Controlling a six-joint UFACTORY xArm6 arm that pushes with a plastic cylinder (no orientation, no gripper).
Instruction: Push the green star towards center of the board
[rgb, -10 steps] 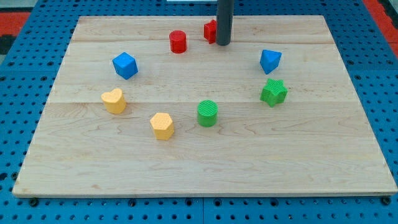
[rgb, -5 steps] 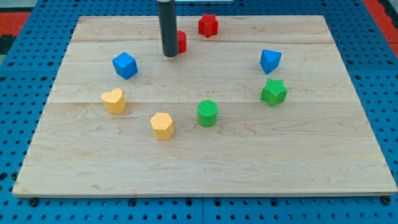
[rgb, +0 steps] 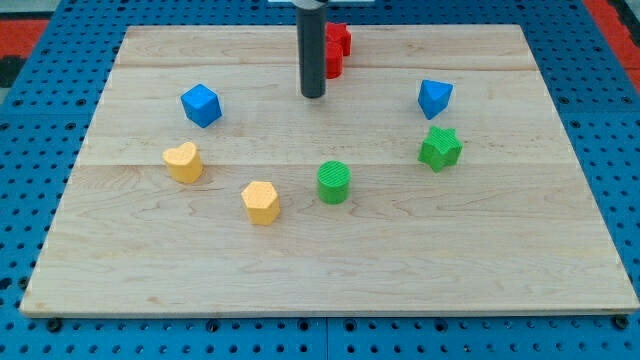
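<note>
The green star (rgb: 440, 148) sits on the wooden board (rgb: 320, 270) at the view's right, below a blue block (rgb: 434, 98). My tip (rgb: 313, 96) rests on the board near the view's top centre, far to the upper left of the green star and not touching it. A red cylinder (rgb: 333, 63) is just right of the rod, partly hidden by it, and lies against a red star (rgb: 341, 38).
A green cylinder (rgb: 334, 182) stands near the board's middle. A yellow hexagon (rgb: 261, 202) and a yellow heart (rgb: 183, 161) lie at the lower left. A blue cube (rgb: 201, 104) is at the left.
The rod swung left past the red cylinder, then back right. The red cylinder has shifted right, up against the red star. The green star has not moved.
</note>
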